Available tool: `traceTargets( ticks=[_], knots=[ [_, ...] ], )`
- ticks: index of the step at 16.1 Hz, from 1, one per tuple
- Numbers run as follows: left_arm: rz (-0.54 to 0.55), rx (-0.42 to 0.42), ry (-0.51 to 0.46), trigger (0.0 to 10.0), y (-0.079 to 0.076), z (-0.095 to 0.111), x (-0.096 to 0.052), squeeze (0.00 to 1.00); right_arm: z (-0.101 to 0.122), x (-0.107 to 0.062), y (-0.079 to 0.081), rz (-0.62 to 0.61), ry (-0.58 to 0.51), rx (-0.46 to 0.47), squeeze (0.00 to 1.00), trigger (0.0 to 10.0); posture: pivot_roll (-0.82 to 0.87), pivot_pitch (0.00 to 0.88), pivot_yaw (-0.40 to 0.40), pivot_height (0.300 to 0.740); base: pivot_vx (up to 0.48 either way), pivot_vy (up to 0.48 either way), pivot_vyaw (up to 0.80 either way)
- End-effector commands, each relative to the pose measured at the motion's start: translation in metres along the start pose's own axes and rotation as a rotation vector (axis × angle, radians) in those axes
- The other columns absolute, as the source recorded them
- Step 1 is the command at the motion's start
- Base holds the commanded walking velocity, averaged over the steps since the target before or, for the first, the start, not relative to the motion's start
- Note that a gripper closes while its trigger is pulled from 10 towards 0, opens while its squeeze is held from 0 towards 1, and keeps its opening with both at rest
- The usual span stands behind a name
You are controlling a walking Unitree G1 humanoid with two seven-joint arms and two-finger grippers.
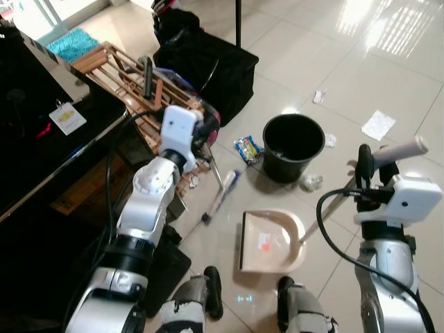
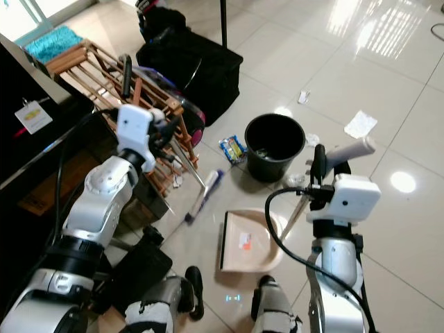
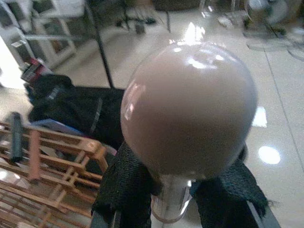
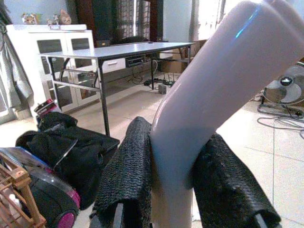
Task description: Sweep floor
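I am standing on a glossy pale tile floor (image 1: 416, 69) that is throwing back bright window glare at about one o'clock. My left gripper (image 3: 173, 199) is closing its black fingers (image 3: 123, 190) around the metal shaft of the broom (image 1: 223, 191), just under its rounded beige knob (image 3: 189, 107); the broom's head is lying on the tiles at about eleven o'clock from my feet. My right gripper (image 4: 183, 190) is clamping the pale handle of the dustpan (image 1: 272, 239), whose beige pan is sitting flat on the floor right ahead of my feet, at twelve o'clock.

Beyond the pan, a black bucket (image 1: 293, 146) is standing upright, with a blue snack wrapper (image 1: 248, 148) just beside it at its nine o'clock. Scraps of white paper (image 1: 378, 125) are lying scattered on the tiles toward two o'clock. At ten o'clock a wooden rack (image 1: 125, 76) is leaning against a dark counter (image 1: 35, 139), and a black bag (image 1: 208, 62) is sitting behind it. In the right wrist view a grey table (image 4: 114, 50), white cabinets (image 4: 52, 42) and a floor fan (image 4: 285, 88) are showing across the room.
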State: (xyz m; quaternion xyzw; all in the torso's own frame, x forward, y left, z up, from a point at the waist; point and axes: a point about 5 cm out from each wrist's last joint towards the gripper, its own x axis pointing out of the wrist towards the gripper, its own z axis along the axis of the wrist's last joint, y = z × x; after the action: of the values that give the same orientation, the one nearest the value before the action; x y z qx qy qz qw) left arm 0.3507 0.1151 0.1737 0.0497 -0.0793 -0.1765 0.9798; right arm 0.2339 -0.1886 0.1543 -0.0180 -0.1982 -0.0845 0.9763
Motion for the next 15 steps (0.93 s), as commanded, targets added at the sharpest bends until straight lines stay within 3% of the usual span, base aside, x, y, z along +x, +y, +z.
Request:
traceTargets(
  ticks=[1, 3, 5, 7, 9, 10, 12, 15],
  knots=[
    [0.059, 0.003, -0.142, 10.0, 0.007, 0.019, -0.004, 0.00, 0.005, -0.002, 0.000, -0.017, -0.018, 0.020, 0.00, 10.0, -0.06, 0.174, 0.099, 0.740, 0.000, 0.000, 0.00],
    [0.093, -0.003, -0.275, 10.0, 0.008, 0.033, -0.009, 0.00, 0.005, -0.003, 0.001, -0.037, -0.011, 0.038, 0.00, 10.0, -0.06, 0.152, 0.096, 0.740, 0.000, 0.000, 0.00],
    [0.071, 0.002, -0.294, 10.0, 0.003, 0.034, -0.010, 0.00, 0.006, -0.001, 0.000, -0.048, -0.009, 0.044, 0.00, 10.0, -0.06, 0.129, 0.095, 0.740, 0.000, 0.000, 0.00],
    [-0.046, 0.039, -0.174, 10.0, -0.008, 0.021, -0.012, 0.00, 0.003, 0.003, -0.003, -0.075, 0.043, 0.050, 0.00, 10.0, -0.05, 0.104, 0.091, 0.740, 0.000, 0.000, 0.00],
    [-0.096, 0.007, -0.073, 10.0, -0.011, 0.017, -0.017, 0.00, 0.007, 0.008, -0.006, -0.076, 0.059, 0.046, 0.00, 10.0, -0.04, 0.093, 0.088, 0.740, 0.000, 0.000, 0.00],
    [-0.090, 0.011, -0.051, 10.0, -0.010, 0.017, -0.018, 0.00, 0.010, 0.010, -0.006, -0.063, 0.051, 0.032, 0.00, 10.0, -0.04, 0.088, 0.087, 0.740, 0.000, 0.000, 0.00],
    [-0.061, -0.057, -0.008, 10.0, -0.005, 0.019, -0.019, 0.00, 0.025, 0.022, -0.005, 0.006, 0.018, -0.007, 0.00, 10.0, -0.04, 0.084, 0.079, 0.740, 0.000, 0.000, 0.00],
    [-0.047, -0.093, 0.072, 10.0, 0.000, 0.010, -0.034, 0.00, 0.032, 0.031, -0.001, -0.003, 0.053, -0.002, 0.00, 10.0, -0.04, 0.078, 0.045, 0.740, 0.000, 0.000, 0.00]
  ],
)
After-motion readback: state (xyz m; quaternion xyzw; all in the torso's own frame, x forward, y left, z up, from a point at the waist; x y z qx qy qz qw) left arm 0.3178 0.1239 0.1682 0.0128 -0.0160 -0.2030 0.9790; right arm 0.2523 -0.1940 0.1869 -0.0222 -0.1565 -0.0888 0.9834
